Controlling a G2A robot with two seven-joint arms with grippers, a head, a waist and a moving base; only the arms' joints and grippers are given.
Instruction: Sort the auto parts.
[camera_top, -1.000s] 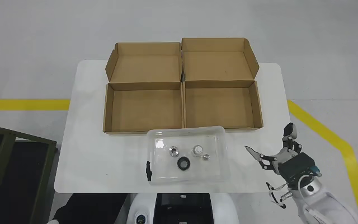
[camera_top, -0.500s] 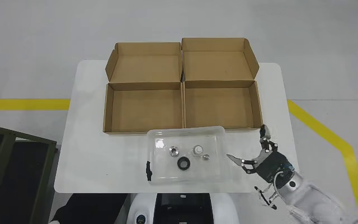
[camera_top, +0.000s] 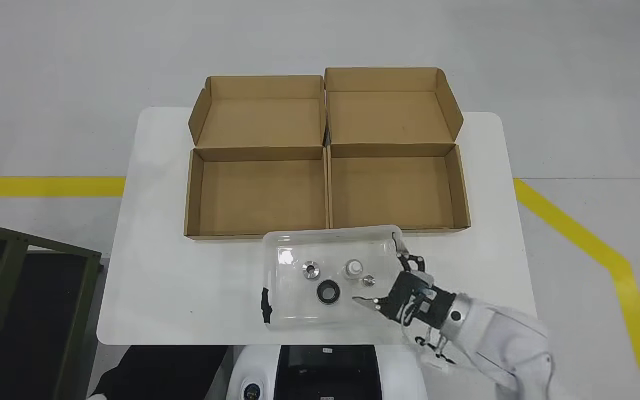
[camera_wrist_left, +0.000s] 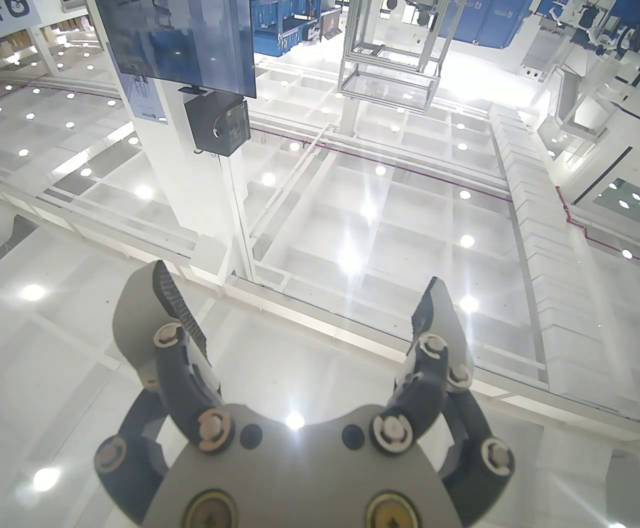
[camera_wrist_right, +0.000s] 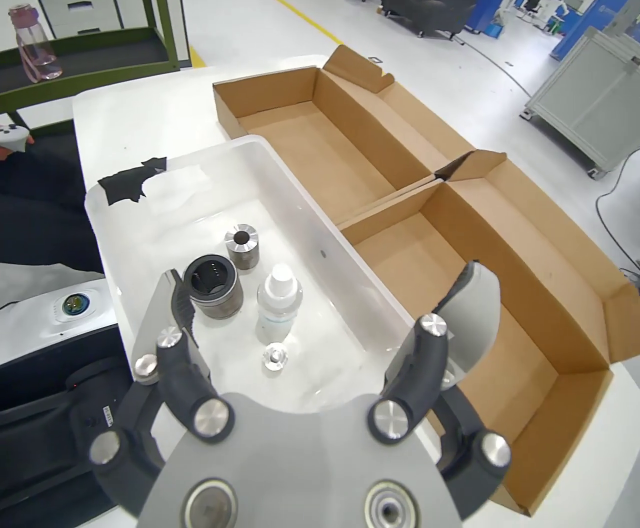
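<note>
Right gripper (camera_wrist_right: 324, 280) spread wide over tray (camera_wrist_right: 300, 185).
Nut (camera_wrist_right: 276, 356) and bottle (camera_wrist_right: 279, 305) sit between its fingers; bearing (camera_wrist_right: 212, 287) is just beside one.

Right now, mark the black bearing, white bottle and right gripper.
black bearing (camera_wrist_right: 217, 302): right wrist view, outer wall.
white bottle (camera_wrist_right: 281, 281): right wrist view, cap.
right gripper (camera_wrist_right: 324, 275): right wrist view, between fingertips.

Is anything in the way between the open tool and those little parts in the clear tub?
Nothing visible. The right tool hangs open above the lidless tub, with the nut, bottle and black bearing lying bare below it. The parts stand close together, so neighbours may crowd a grasp.
</note>
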